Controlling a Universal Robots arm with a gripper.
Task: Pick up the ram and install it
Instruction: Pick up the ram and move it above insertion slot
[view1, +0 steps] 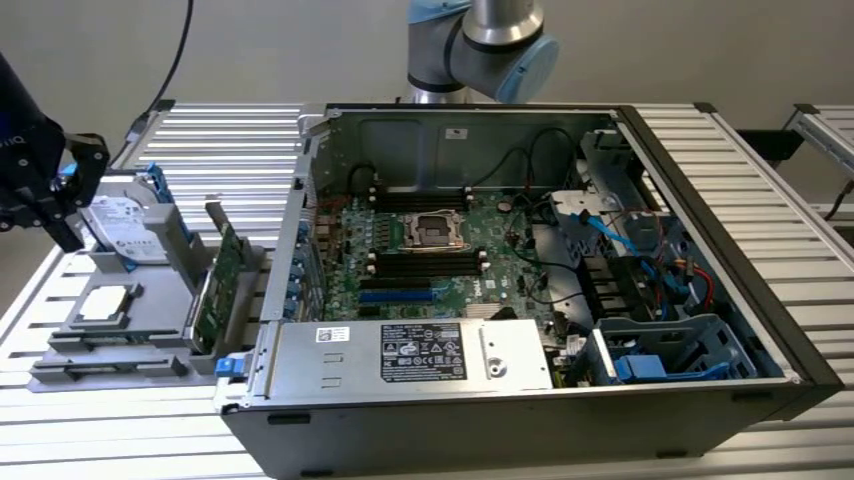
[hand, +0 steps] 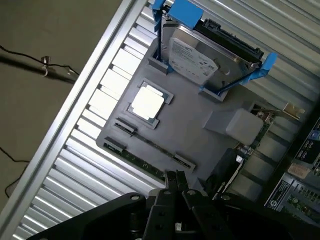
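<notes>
Green and thin, the ram (hand: 136, 159) sits in a slot along one edge of the grey holder tray (hand: 190, 117), on the side away from the hard drive (hand: 200, 52) in its blue bracket. Nothing touches it.

In the exterior view, the tray rests on the slatted worktop (view1: 747, 150) at 9 o'clock from the open computer case (view1: 747, 300). The stick's slot runs along the tray's 6 o'clock edge, so its long axis lies roughly 9 to 3.

The gripper (view1: 63, 235) hangs over the tray's 11 o'clock corner, on the hard-drive side. From the jaws, then, the ram lies toward 5 o'clock and lower down. The jaws are pressed fully together and hold nothing.

In the wrist view the joined tips of the gripper (hand: 175, 176) appear just beside one end of the stick. How much height separates them cannot be told from that view.

As I judge it, the move turns on bringing the jaws across the tray to the middle of the stick's length and straddling its thin side.

Between the two lies the bare processor chip (hand: 147, 102) in its recess. A wider expansion card (view1: 220, 285) stands upright at the tray's 3 o'clock side, next to the case.
</notes>
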